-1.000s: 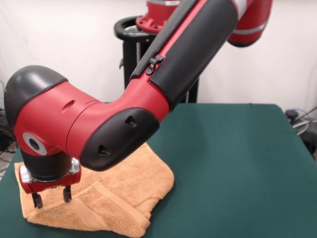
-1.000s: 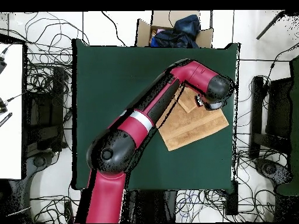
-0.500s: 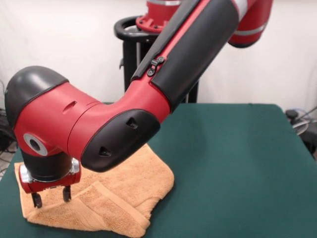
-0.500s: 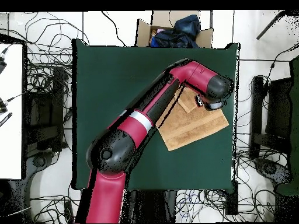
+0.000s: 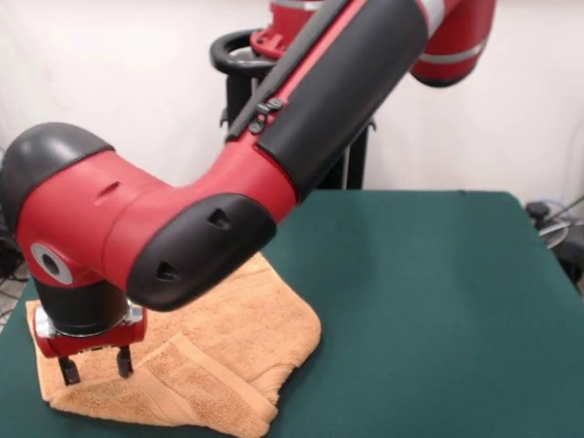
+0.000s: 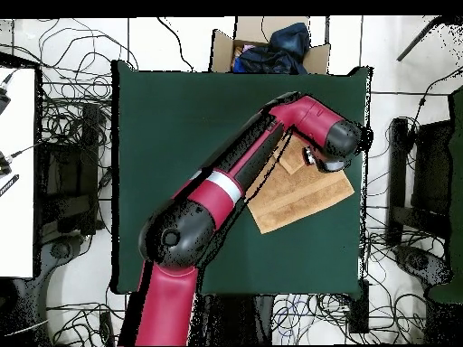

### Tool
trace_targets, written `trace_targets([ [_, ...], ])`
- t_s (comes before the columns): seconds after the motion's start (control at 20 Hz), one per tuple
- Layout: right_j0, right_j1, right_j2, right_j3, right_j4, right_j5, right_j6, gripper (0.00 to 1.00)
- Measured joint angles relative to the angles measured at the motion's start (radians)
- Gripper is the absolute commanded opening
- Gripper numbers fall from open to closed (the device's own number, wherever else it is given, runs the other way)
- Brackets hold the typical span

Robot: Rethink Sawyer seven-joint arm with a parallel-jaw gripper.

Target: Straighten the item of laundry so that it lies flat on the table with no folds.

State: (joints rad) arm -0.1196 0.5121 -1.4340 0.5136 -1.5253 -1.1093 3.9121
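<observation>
Gripper (image 5: 95, 367) hangs with its two short fingers parted and nothing between them, tips just above the towel (image 5: 228, 347) near the towel's left corner in the front view; contact cannot be confirmed. Against the frames from a second ago the wrist and elbow housing have shifted a little leftward and slightly up, while the towel's outline and folds look unchanged. Judgement: no grasp has been made, so the straightening is still at the approach stage. Towel sits at the front-left part of the table (image 5: 438, 301), doubled over, with a thicker folded band along its near edge and a rounded fold at its right end; it is not flat. Rightward, the dark green top is bare to its far edge. Overhead, the arm (image 6: 226, 185) runs diagonally across the table to the towel (image 6: 303, 194) near the right edge; cables (image 6: 63, 135) crowd the floor, and a cardboard box (image 6: 271, 45) stands past the table's top edge.
</observation>
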Motion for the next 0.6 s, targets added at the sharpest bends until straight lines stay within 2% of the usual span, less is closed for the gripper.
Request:
trace_targets([
  [0.6,-0.028,-0.06,0.059,0.001,0.161,0.045,0.0,1.0],
])
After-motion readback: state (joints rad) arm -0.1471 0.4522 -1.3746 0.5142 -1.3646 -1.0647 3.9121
